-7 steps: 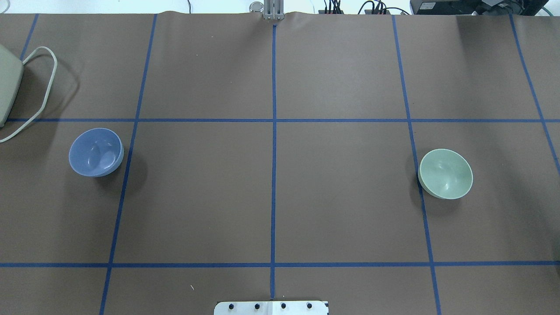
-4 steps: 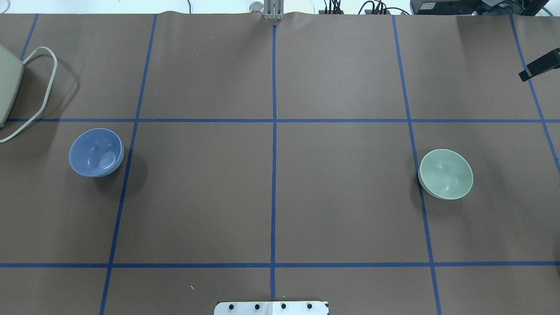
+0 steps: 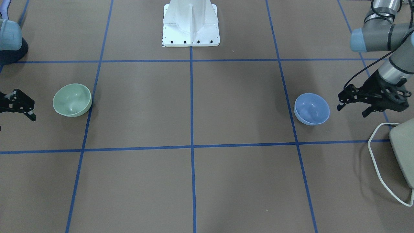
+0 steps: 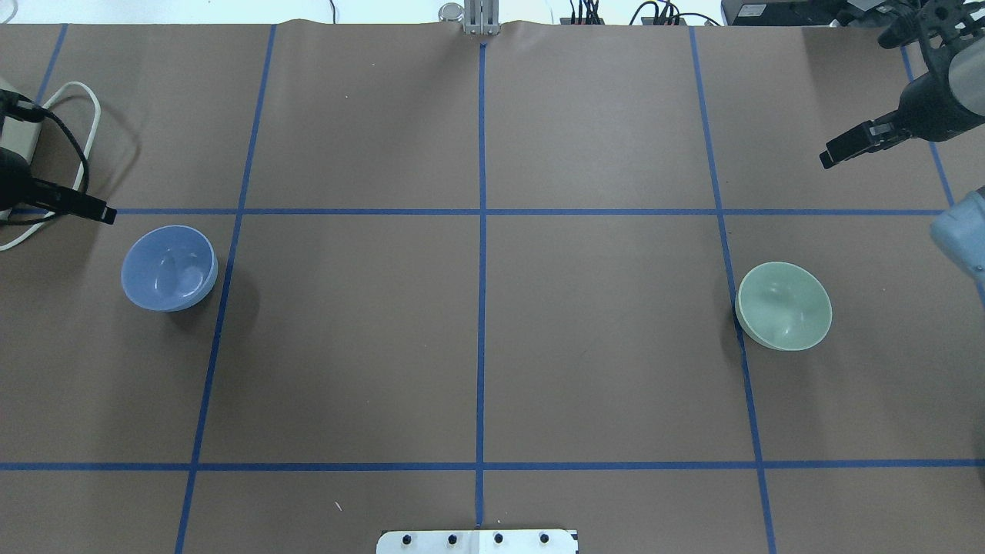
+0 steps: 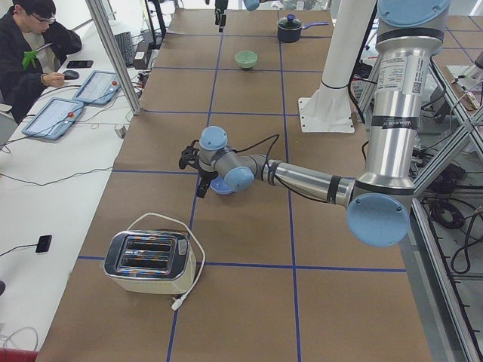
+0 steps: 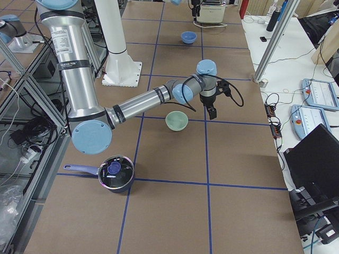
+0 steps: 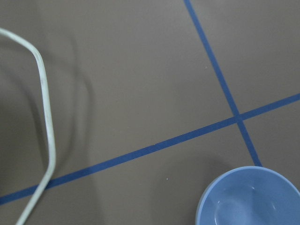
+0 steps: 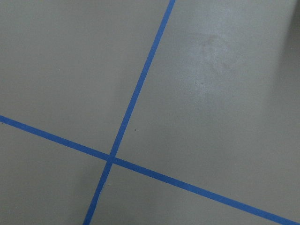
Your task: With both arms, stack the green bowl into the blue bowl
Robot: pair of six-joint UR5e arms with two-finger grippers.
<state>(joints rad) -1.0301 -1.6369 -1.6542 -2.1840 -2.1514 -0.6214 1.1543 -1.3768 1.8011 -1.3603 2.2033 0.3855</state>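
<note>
The left arm (image 5: 302,178) hung its upper link straight down and stretched its forearm low to the left of the white pedestal base (image 3: 190,24), and the right arm (image 6: 140,101) did the same to the base's right. The blue bowl (image 3: 311,108) sat upright forward-left of the base and the green bowl (image 3: 72,99) forward-right, well apart. The left gripper (image 3: 351,110), fingers apart, hung just outboard of the blue bowl, not touching it, and the right gripper (image 3: 28,106), fingers apart, hung likewise beside the green bowl.
</note>
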